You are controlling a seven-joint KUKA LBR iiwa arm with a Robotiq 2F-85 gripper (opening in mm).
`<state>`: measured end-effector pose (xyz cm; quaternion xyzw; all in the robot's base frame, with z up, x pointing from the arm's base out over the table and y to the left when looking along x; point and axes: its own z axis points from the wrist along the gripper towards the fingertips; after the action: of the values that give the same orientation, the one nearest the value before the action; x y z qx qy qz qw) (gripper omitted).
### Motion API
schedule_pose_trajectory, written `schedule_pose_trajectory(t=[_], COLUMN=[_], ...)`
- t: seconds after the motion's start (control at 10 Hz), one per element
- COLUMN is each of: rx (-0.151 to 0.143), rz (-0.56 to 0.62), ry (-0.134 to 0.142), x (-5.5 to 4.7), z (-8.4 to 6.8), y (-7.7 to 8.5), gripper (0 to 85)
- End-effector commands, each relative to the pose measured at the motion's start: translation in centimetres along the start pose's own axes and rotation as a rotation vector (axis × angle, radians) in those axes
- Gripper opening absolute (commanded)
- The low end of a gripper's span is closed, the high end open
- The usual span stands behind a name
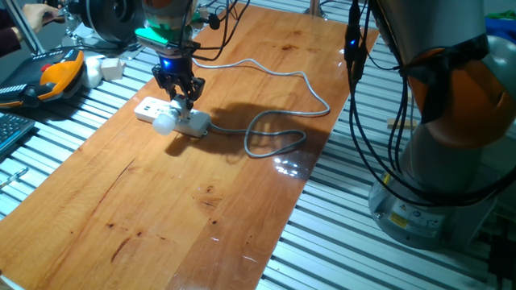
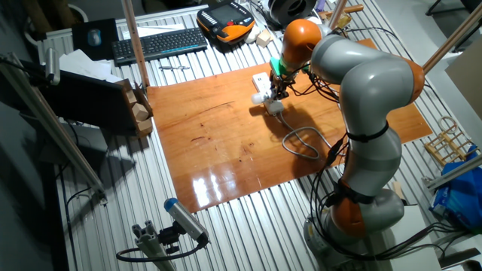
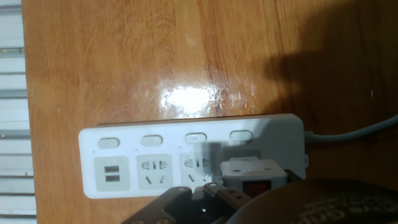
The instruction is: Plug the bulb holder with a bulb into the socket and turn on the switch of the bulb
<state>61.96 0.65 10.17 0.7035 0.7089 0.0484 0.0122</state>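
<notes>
Looking along the fingers, the bulb holder [image 3: 254, 175] sat already in the socket [image 3: 186, 152] at its cable end, red switch visible. The gripper [image 1: 184, 94] hovered just above; whether the jaws were wide or narrow, I could not tell. Plugging seemed done; the switch probably remained.

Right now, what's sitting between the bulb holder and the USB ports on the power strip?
In the hand view, two unused outlets lie between the bulb holder and the USB ports on the socket.
</notes>
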Motion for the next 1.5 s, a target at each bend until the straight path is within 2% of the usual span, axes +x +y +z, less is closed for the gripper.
schedule_pose_trajectory(t=[0.0,1.4], rx=[-0.001,0.001], rz=[0.002,0.012], ry=[0.001,0.019], x=[0.0,0.0], z=[0.1,1.4], y=[0.0,-0.1], gripper=[0.0,0.0])
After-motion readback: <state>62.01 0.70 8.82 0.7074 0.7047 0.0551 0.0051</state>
